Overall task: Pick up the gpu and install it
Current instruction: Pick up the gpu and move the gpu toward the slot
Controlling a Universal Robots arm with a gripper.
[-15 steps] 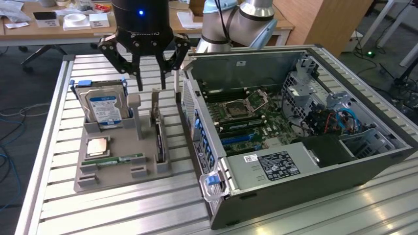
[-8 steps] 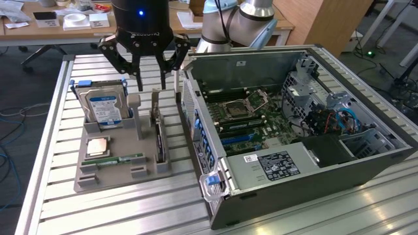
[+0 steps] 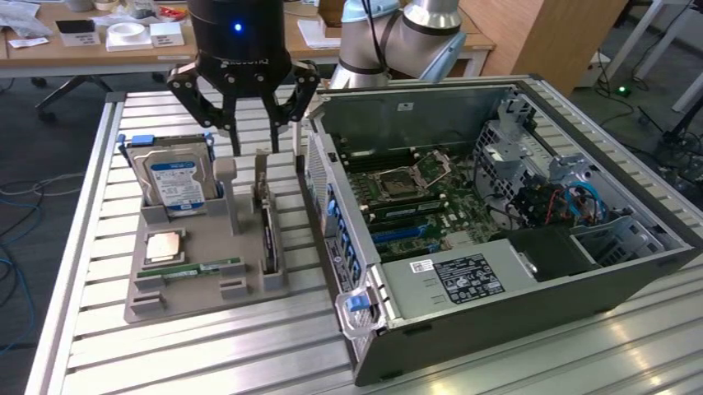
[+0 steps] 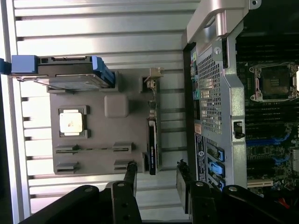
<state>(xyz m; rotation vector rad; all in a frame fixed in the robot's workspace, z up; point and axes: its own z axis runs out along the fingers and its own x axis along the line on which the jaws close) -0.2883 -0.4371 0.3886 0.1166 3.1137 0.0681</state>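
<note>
The gpu (image 3: pixel 267 224) is a thin dark card standing on edge in a slot of the grey holder (image 3: pixel 187 298), its silvery bracket at the far end. My gripper (image 3: pixel 255 141) hangs open just above that bracket end, with nothing between its fingers. In the wrist view the gpu (image 4: pixel 153 142) lies in line with the gap of my gripper (image 4: pixel 156 170), whose black fingertips (image 4: pixel 131 169) flank the card's near end without touching it. The open computer case (image 3: pixel 615 271) lies beside the holder, its motherboard (image 3: pixel 423 202) exposed.
The holder (image 4: pixel 100 137) also carries an upright hard drive (image 3: pixel 176 177) with a blue-white label, a square processor (image 3: pixel 165 244) and a green memory stick (image 3: pixel 207 267). The case's side wall (image 4: pixel 212 88) stands close to the gpu. Desks with clutter are behind the slatted table (image 3: pixel 220 354).
</note>
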